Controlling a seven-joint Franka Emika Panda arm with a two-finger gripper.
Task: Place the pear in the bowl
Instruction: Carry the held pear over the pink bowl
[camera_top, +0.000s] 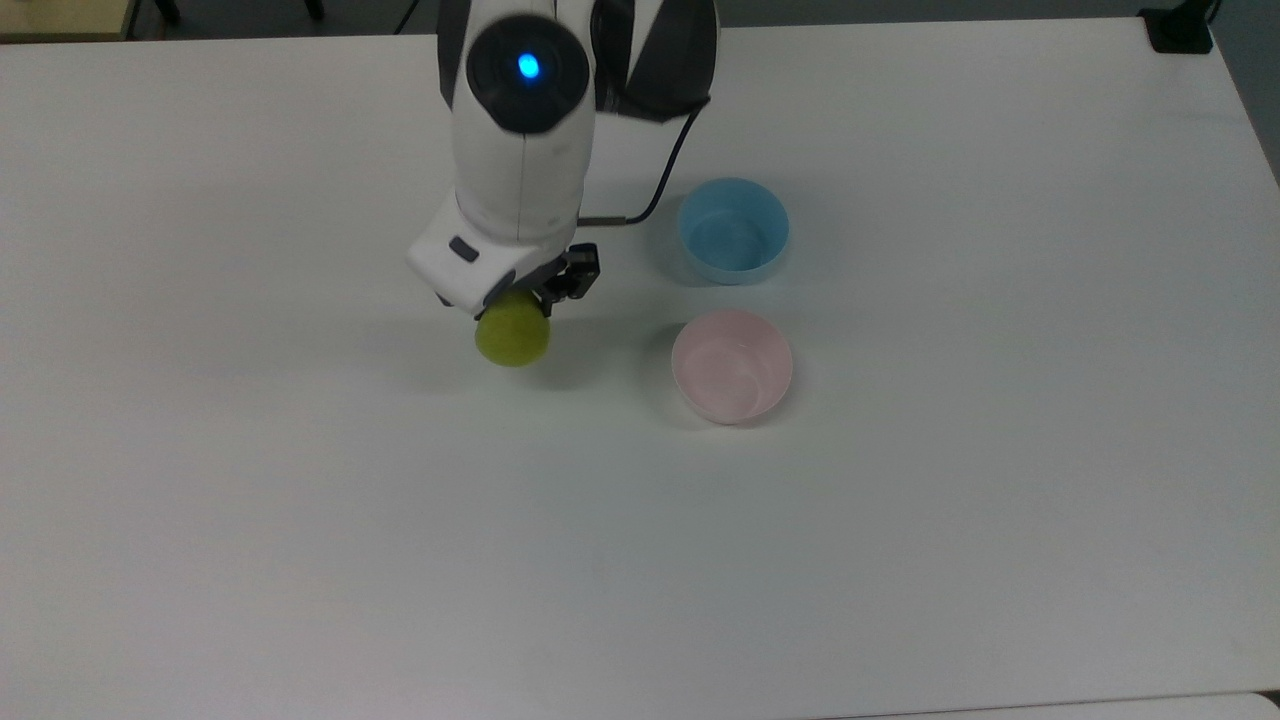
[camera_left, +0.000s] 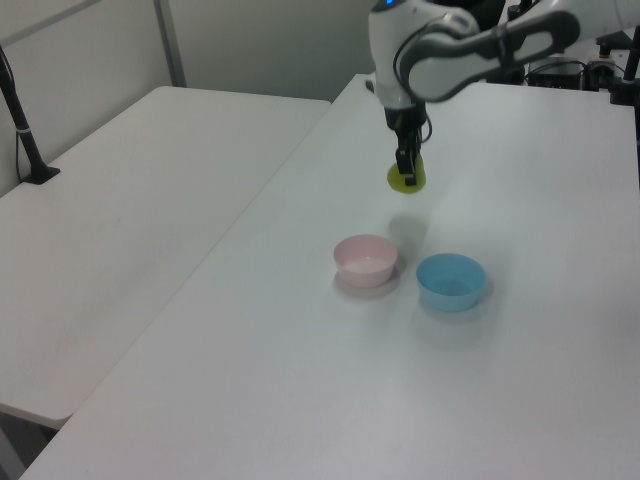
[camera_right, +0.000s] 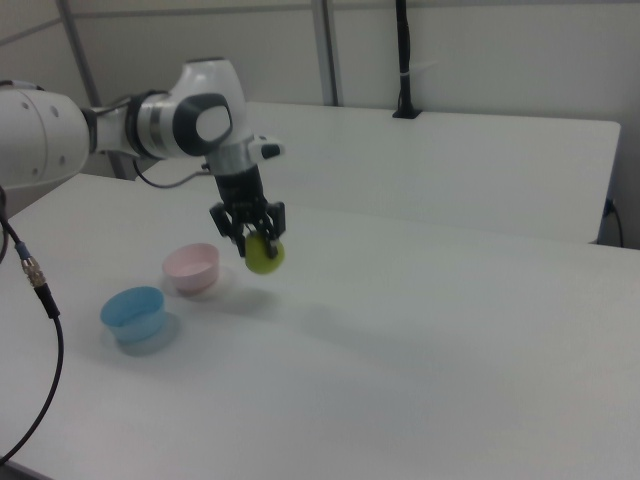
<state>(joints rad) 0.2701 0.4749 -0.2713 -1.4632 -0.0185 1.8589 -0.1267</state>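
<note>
Fingers (camera_right: 243, 232) are clamped on the pear (camera_right: 264, 256), one dark finger on each side of its upper part, seen best in the right view. The gripper (camera_right: 256, 236) points straight down, with the yellow-green pear hanging below it, clear of the white table (camera_right: 420, 340). In the right view a faint shadow sits on the table to the lower right of the pear.

Top view: gripper (camera_top: 521, 300) just left of frame centre, upper half; pear (camera_top: 512, 336) sticks out below the white wrist housing. Left view: gripper (camera_left: 405, 168) in the upper centre, pear (camera_left: 406, 177) partly behind the dark finger, its shadow on the table below it.

The pink bowl (camera_top: 732, 365) stands upright on the table, right of the pear in the top view and well apart from it. In the left view the pink bowl (camera_left: 366, 260) is below the pear, toward frame centre; in the right view the pink bowl (camera_right: 192, 268) is left of the pear.

The light blue bowl (camera_top: 733, 229) sits just beside the pink one, above it in the top view, not touching. A black cable (camera_top: 660, 180) runs from the arm (camera_top: 525, 110) down toward the wrist.
</note>
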